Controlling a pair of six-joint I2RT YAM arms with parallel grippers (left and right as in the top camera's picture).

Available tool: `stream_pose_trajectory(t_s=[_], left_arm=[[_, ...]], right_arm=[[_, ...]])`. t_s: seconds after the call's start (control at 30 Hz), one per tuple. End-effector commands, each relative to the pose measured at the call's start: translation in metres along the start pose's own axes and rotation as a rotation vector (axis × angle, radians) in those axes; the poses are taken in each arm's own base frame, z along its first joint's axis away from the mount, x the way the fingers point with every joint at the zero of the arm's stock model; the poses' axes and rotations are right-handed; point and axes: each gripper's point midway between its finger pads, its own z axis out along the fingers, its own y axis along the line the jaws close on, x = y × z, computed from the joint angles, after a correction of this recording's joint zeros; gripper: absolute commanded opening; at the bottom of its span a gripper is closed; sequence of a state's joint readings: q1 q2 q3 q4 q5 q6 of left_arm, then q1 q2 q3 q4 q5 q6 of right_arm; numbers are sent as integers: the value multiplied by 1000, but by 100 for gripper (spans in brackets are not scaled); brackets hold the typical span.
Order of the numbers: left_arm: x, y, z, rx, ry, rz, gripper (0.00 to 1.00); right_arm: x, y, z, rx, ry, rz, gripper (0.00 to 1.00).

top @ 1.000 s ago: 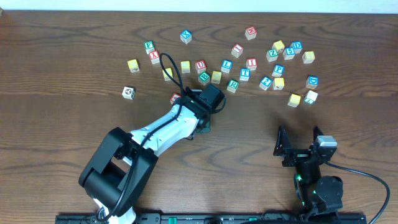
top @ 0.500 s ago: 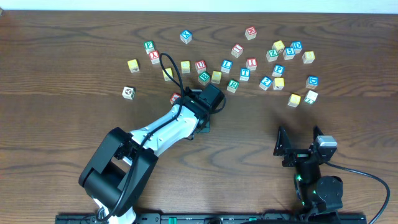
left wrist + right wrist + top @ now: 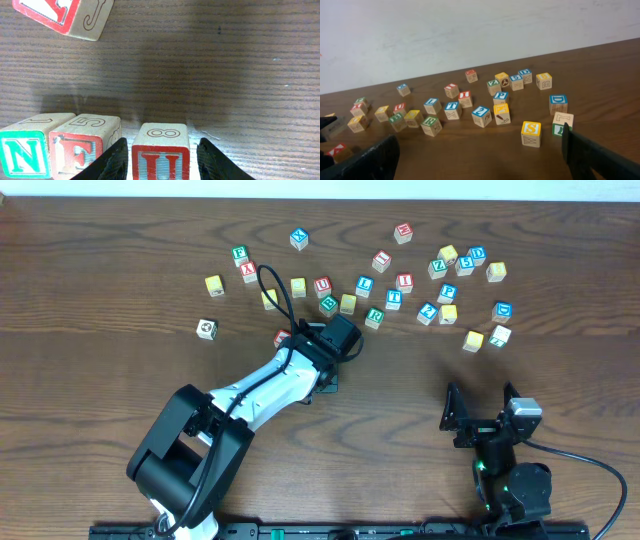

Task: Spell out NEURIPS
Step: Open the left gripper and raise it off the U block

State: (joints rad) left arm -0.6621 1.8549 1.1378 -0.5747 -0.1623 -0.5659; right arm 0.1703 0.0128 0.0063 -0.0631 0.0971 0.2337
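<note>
In the left wrist view, three blocks stand in a row on the table. From left to right they are a green N block, a red F block and a red U block. N and F touch, and U sits just beside E. The left gripper straddles the U block, its fingers narrowly parted with a thin gap on each side, so it grips nothing. Right of U the wood is bare. Far left, a red block lies tilted, well apart from the row. Loose letter blocks are scattered across the far half of the table, short of its far edge, with a yellow S block nearest the right arm. The right gripper hangs near the front right with its fingers spread wide, empty, and open wood around it.
</note>
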Motion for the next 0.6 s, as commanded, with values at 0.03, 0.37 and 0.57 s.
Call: stream_pose_trajectory(t_s=[0.03, 0.37, 0.57], left_arm=[[-9, -2, -12, 20, -35, 26, 43], [-28, -4, -53, 86, -135, 49, 44], [-36, -2, -83, 129, -200, 42, 48]], right_arm=[[1, -1, 0, 1, 2, 8, 99], [1, -1, 0, 1, 2, 8, 99], [1, -1, 0, 1, 2, 8, 99]])
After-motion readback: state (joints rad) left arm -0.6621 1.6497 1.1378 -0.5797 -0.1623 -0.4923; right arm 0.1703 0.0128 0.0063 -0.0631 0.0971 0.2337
